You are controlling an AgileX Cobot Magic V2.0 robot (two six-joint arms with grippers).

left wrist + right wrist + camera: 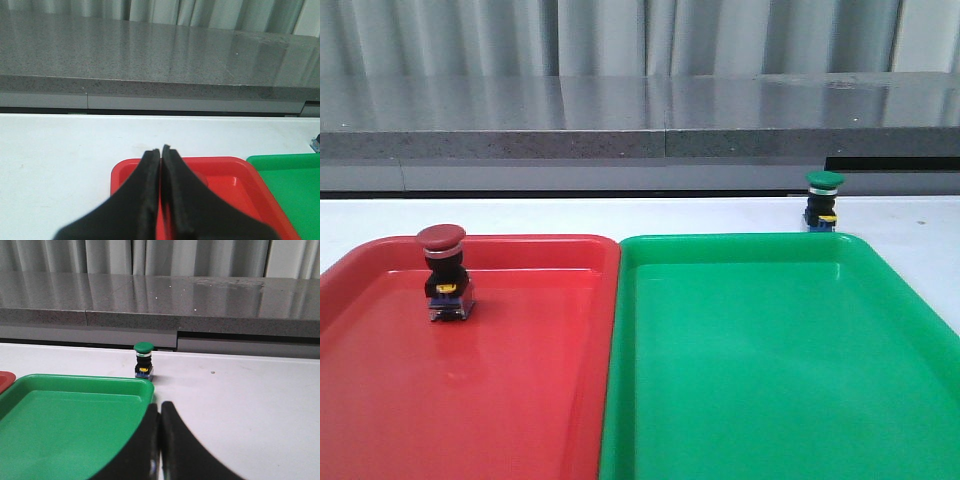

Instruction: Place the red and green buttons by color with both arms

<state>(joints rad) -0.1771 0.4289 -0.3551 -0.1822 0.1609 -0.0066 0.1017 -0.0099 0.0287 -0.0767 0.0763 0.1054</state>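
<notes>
Item one, red button (pixel 446 272): dark red cap, black body, yellow mark, standing upright inside my red tray (pixel 380 400), toward the tray's 11 o'clock corner and clear of the rim; I count this half of the sorting as done. Item two, green button (pixel 822 202): green cap, black body, standing upright on the white desk (pixel 620 215) just beyond the far rim of the green tray (pixel 770 380), at about 1 o'clock from that tray's centre in the front view; it is near the rim but not inside, so this half is outstanding. The two trays lie side by side with their long edges touching or nearly so, red at 9 o'clock, green at 3 o'clock. Item three, my left claw (pixel 161 152): fingers pressed together, pinching nothing, poised over the near edge of the red tray. Item four, my right claw (pixel 159 410): fingers likewise pressed together and empty, sitting over the desk beside the green tray's corner, with the green button ahead of it at roughly 12 o'clock, well apart. Remaining work, by my reckoning: spread the right claw, take the green button by its body, and carry it over the rim into the green tray.
</notes>
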